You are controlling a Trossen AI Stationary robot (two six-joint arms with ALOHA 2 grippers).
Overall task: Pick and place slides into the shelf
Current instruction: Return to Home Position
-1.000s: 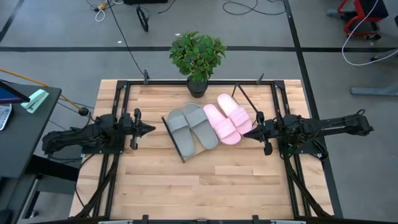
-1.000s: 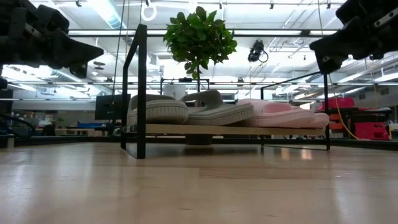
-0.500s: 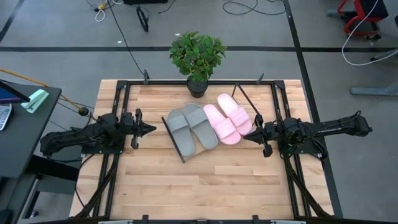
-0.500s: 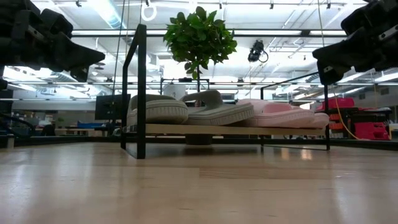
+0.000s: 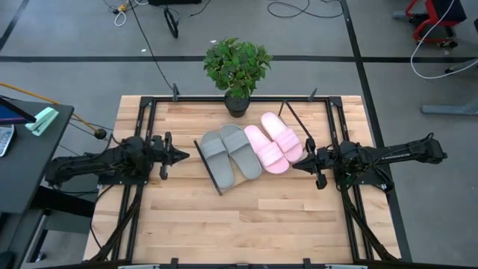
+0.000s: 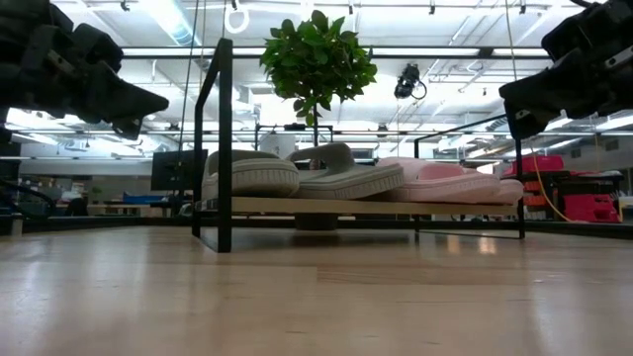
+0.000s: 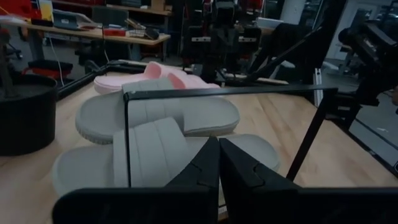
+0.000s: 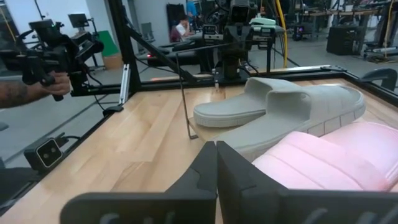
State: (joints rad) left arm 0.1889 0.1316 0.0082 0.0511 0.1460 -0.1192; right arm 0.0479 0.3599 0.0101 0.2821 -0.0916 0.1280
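Note:
Two grey slides (image 5: 230, 154) and two pink slides (image 5: 273, 143) lie side by side, soles down, on the shelf (image 6: 346, 207), a slanted wooden board on a black wire frame in the table's middle. My left gripper (image 5: 183, 156) hovers shut just left of the shelf, pointing level at the grey pair (image 7: 155, 137). Right of the shelf, my right gripper (image 5: 294, 164) hovers shut, pointing level at the pink pair (image 8: 323, 163). Neither touches anything.
A potted plant (image 5: 237, 69) stands at the table's far edge behind the shelf. Black frame rails (image 5: 142, 119) run along the table's sides. Bare wood (image 5: 239, 217) lies between the shelf and the near edge. A person's hand holding a device (image 8: 43, 68) shows in the room beyond.
My right gripper has sunk slightly beside the shelf and stays shut. My left gripper has rolled and edged a little toward the shelf. The slides have not moved.

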